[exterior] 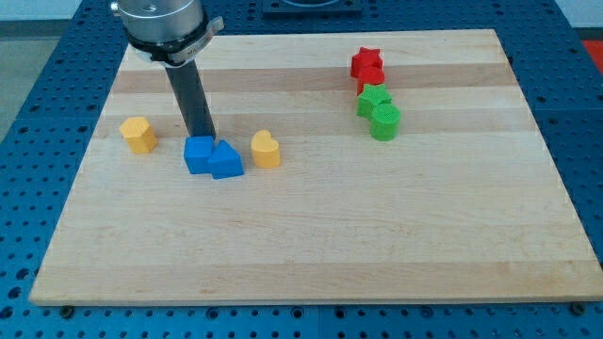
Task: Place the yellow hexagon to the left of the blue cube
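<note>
The yellow hexagon (138, 135) sits near the board's left edge. The blue cube (198, 155) lies to its right, touching a second blue block (226, 161) with a pointed top. My tip (201, 137) stands right at the top edge of the blue cube, about a block's width to the right of the yellow hexagon. A yellow heart-shaped block (267, 149) lies just right of the blue pair.
A red star (367, 66) sits at the upper right, with two green blocks (374, 100) (385, 121) stacked close below it. The wooden board (311, 245) rests on a blue perforated table.
</note>
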